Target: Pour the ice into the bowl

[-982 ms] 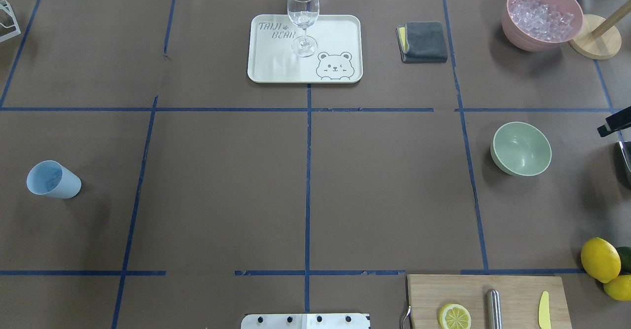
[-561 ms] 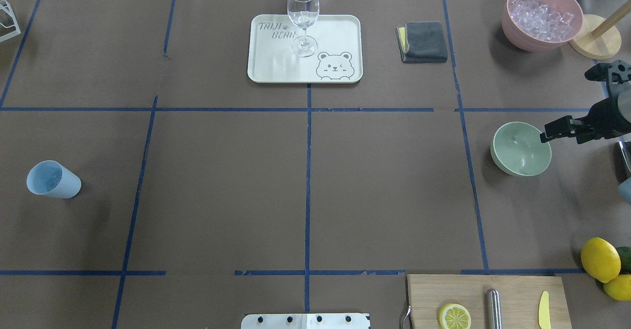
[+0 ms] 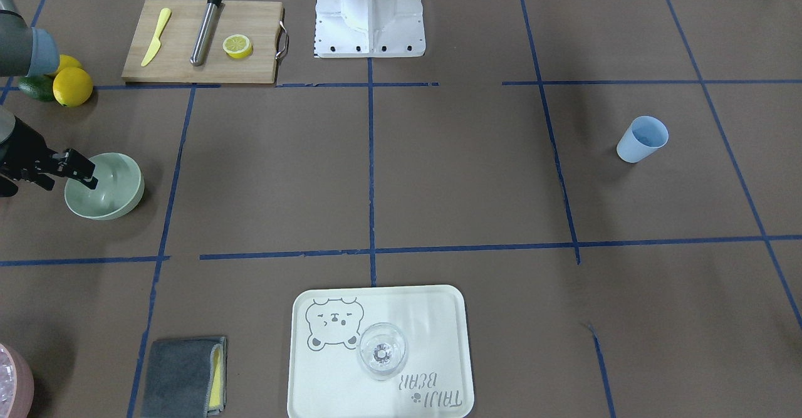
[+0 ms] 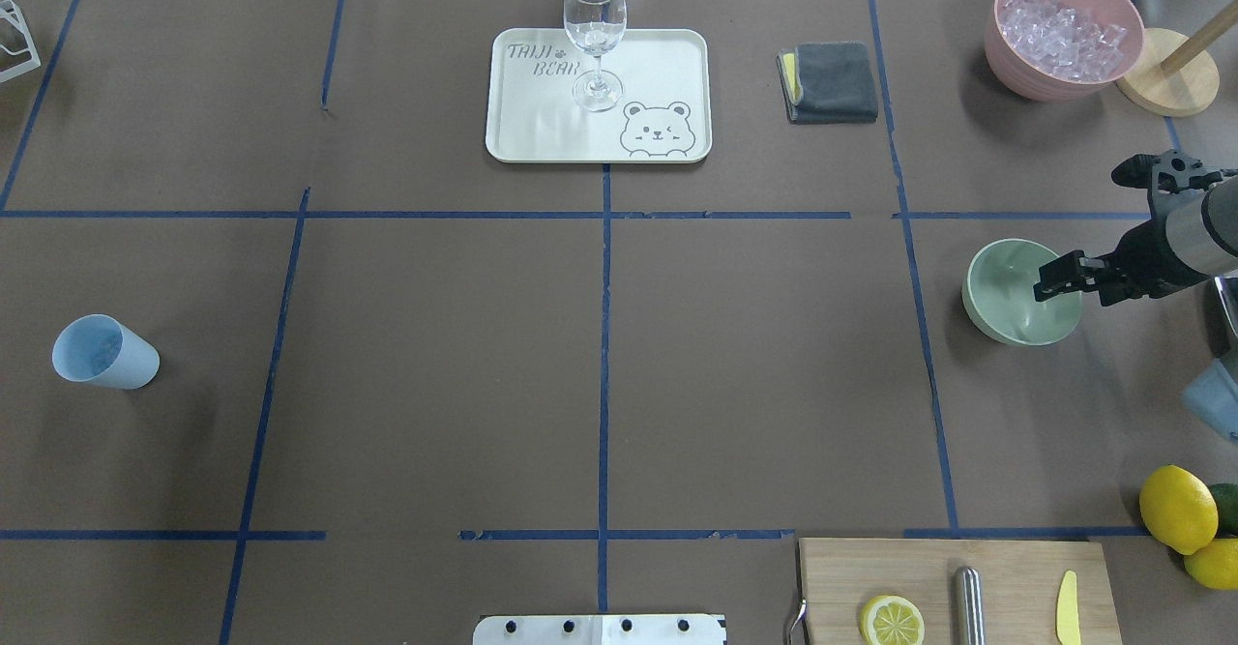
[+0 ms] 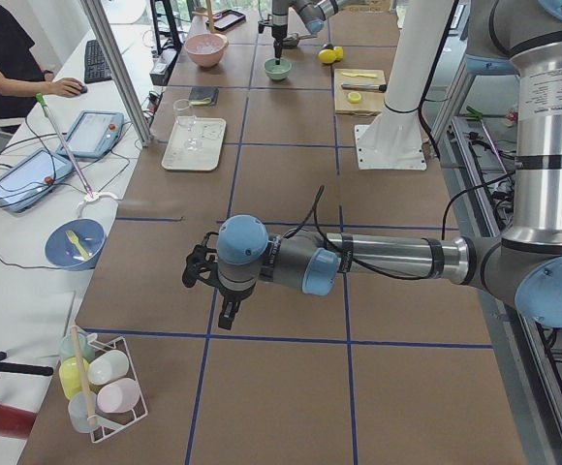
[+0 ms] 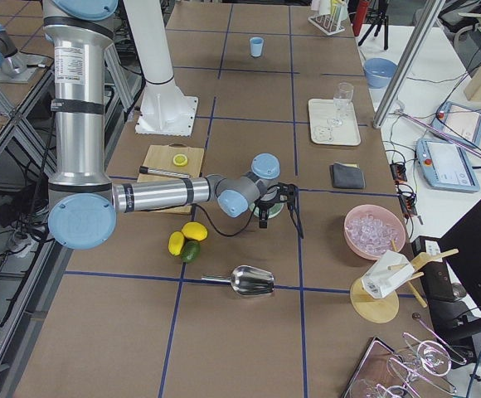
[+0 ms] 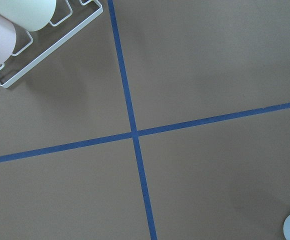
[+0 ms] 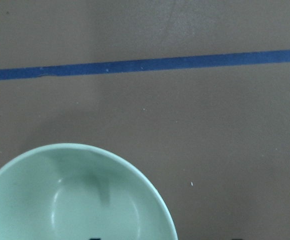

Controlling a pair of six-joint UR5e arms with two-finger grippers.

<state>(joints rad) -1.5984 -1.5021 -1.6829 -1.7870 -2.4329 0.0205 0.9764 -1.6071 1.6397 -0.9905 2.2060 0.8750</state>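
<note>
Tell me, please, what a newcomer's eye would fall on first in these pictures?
Probably the right claw, open, with one finger over the empty mint-green bowl near the table's right edge. Next come the pink container heaped with ice at the far right corner, and the wine glass standing on the bear tray at the far middle.

Robotics lab: tape-gridded table (image 4: 435, 355), tablets (image 5: 97, 131)

Brown table (image 4: 435, 365), blue tape grid (image 4: 604, 336): mint bowl (image 4: 1001, 295), blue cup (image 4: 104, 353), tray (image 4: 658, 65), cloth (image 4: 834, 82), cutting board (image 4: 1016, 577), lemons (image 4: 1177, 509).
</note>
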